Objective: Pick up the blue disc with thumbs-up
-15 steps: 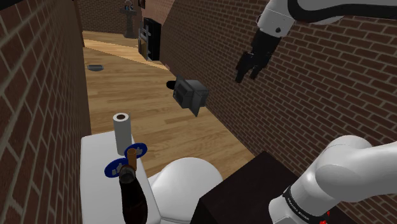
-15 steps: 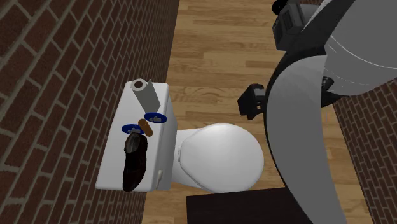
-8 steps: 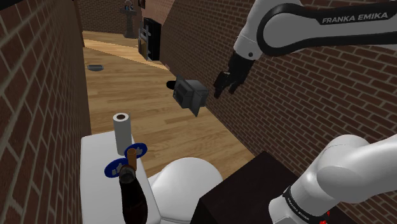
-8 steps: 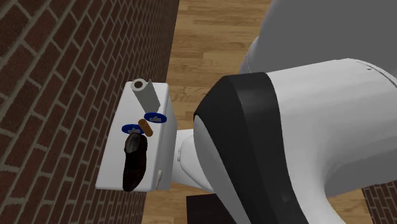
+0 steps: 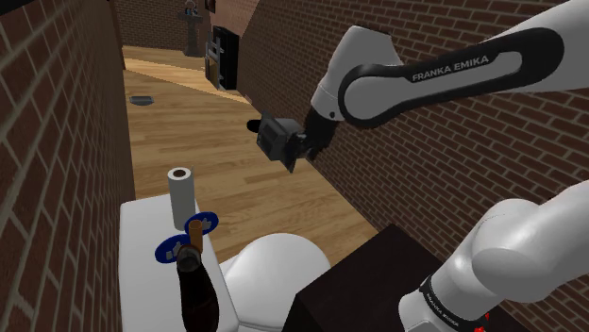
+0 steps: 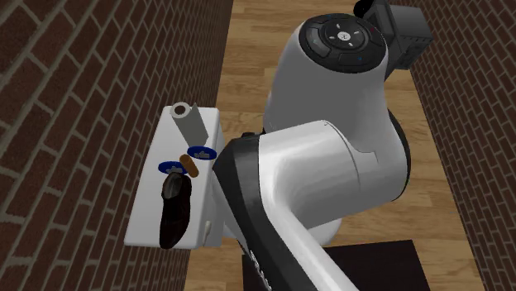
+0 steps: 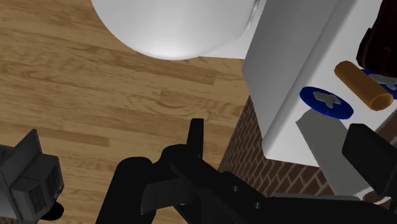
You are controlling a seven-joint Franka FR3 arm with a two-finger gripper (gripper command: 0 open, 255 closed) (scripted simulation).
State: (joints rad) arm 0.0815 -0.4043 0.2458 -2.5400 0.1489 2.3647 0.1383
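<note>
The blue disc [image 5: 203, 223] lay flat on the toilet tank lid [image 5: 142, 226], beside a paper roll [image 5: 180, 195]. It was judged light, stiff and thin, best pinched across its rim. The jaws' spread could not be told.

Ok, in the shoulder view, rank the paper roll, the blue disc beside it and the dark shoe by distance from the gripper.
1. Paper roll, upright at one end of the tank, nearest the gripper.
2. Blue disc, flat on the tank just past the roll.
3. Dark shoe, at the tank's other end, farthest.
</note>
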